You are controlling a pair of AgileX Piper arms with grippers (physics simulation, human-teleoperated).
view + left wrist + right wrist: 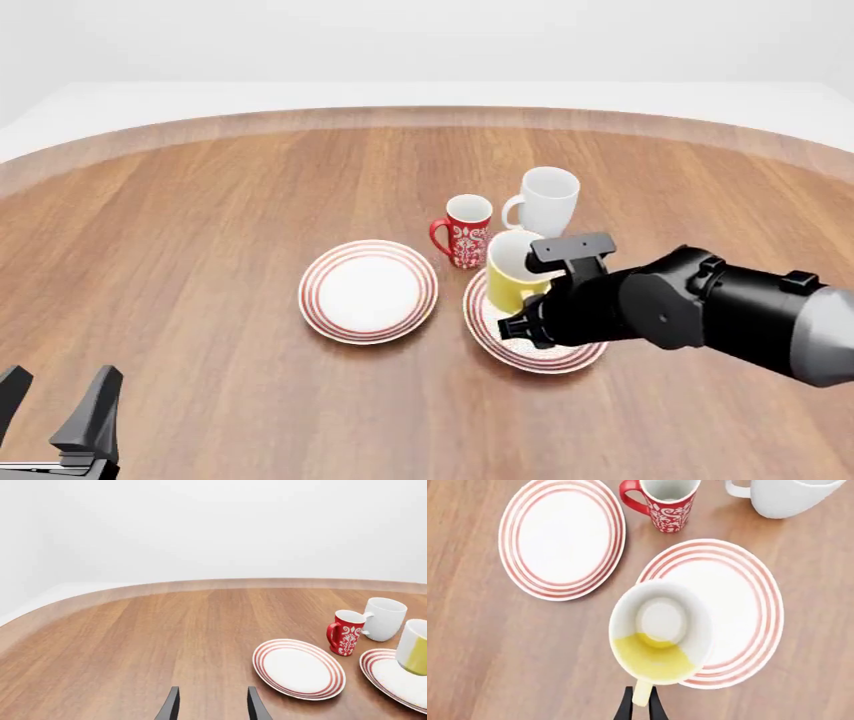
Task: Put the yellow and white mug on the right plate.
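Note:
The yellow and white mug (660, 630) hangs tilted over the left part of the right plate (740, 605); whether it touches the plate I cannot tell. My right gripper (640, 707) is shut on the mug's yellow handle. In the front view the mug (507, 272) shows just ahead of the right arm, which covers part of the right plate (554, 358). The left wrist view catches the mug (417, 647) and that plate (393, 680) at its edge. My left gripper (56, 388) stands open and empty at the table's near left, far from the mug.
The left plate (367, 290) lies beside the right one. A red patterned mug (467, 232) and a taller white mug (547, 202) stand just behind the plates. The round wooden table (200, 220) runs wide on the left.

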